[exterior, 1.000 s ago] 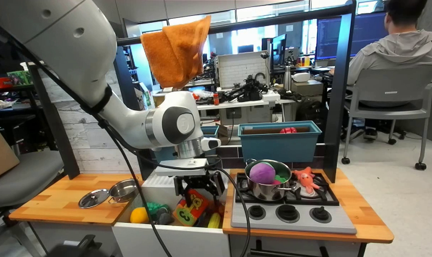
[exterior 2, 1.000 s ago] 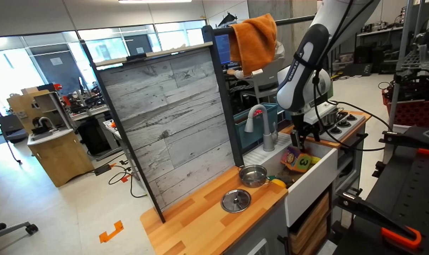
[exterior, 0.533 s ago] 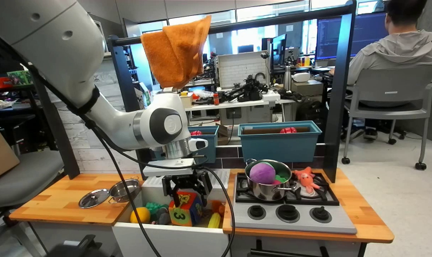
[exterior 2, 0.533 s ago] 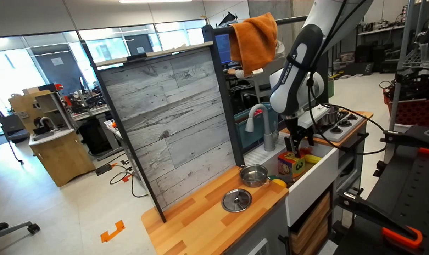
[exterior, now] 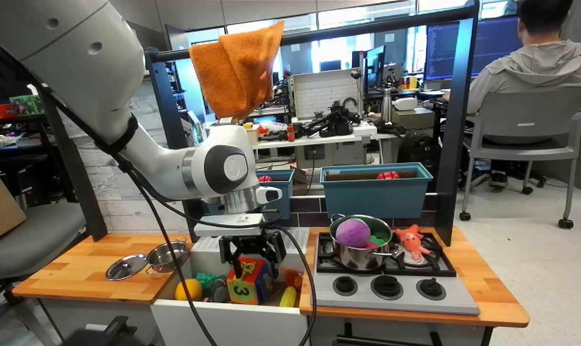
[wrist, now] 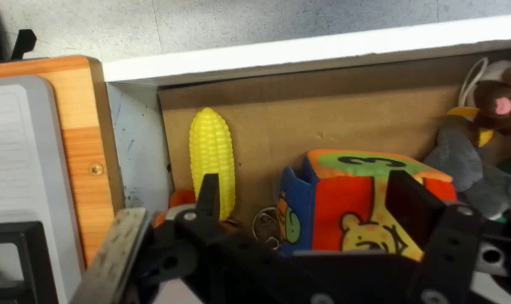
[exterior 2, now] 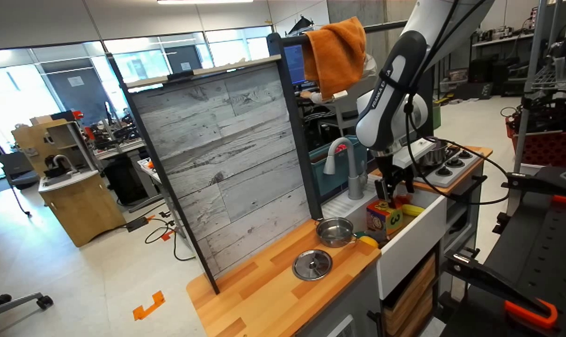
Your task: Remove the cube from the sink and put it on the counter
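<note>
Black two-fingered gripper (wrist: pixel 306 188): low over the white rectangular basin of the sink (wrist: pixel 302 52), fingers spread wide, nothing held. One finger overlapping, from the wrist camera, the orange-red, blue-sided, padded-looking cube (wrist: pixel 352 194); contact impossible to tell. Probable fault: fingertip on the top face, from off-centre descent; hence a squash or a tip.

Cube: inside the sink, resting level, not yet lifted. Probable fault: a slip on the way up, from give in the soft sides or a pinch on the loose-looking blue side alone.

Yellow, plastic-looking corn cob (wrist: pixel 213 147): inside the sink, near an end wall, partly behind the second finger in the wrist view. Probable fault: dragging or trapping, from closure across the full span.

Grey, soft-looking toy (wrist: pixel 458 152): inside the sink, toward the opposite end. Probable fault: a blocked finger, from lack of room.

Curved grey faucet (exterior 2: pixel 355 180): at the sink's back. Probable fault: a knock, from low or rearward travel.

Flat light-brown wooden counter (exterior 2: pixel 264 281): beside the sink, with shallow steel pan (exterior 2: pixel 334 232) near the sink and round steel lid (exterior 2: pixel 312 265) farther off. Probable fault: a leaning set-down on lid or rim, from stopping short.
</note>
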`<state>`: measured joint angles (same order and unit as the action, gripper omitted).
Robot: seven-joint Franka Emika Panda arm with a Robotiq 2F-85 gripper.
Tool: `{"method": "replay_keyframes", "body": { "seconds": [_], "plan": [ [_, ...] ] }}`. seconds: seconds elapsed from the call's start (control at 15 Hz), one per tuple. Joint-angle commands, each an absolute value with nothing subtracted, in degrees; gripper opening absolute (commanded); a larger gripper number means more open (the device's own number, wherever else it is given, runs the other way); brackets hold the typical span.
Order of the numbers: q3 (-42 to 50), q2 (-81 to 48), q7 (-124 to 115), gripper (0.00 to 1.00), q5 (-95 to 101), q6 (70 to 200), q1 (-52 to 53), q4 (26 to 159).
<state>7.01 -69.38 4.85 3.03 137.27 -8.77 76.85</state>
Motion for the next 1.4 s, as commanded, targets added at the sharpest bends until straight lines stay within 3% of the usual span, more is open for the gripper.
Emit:
{"method": "replay_keyframes", "body": {
  "seconds": [0.0, 0.73, 1.13, 1.2, 1.33],
  "plan": [
    [2.28, -70.90, 7.95, 1.00, 1.20, 134.72, -10.88, 71.40],
    [0.76, -82.14, 7.13, 1.00, -0.26, 118.99, -11.13, 51.76],
    [2.70, -87.52, 7.85, 1.00, 1.11, 117.95, -11.89, 43.72],
    [3.27, -88.32, 7.70, 0.77, 1.49, 118.23, -11.82, 42.72],
    [3.87, -85.28, 7.61, 0.66, 2.13, 120.99, -11.81, 47.76]
  ]
}}
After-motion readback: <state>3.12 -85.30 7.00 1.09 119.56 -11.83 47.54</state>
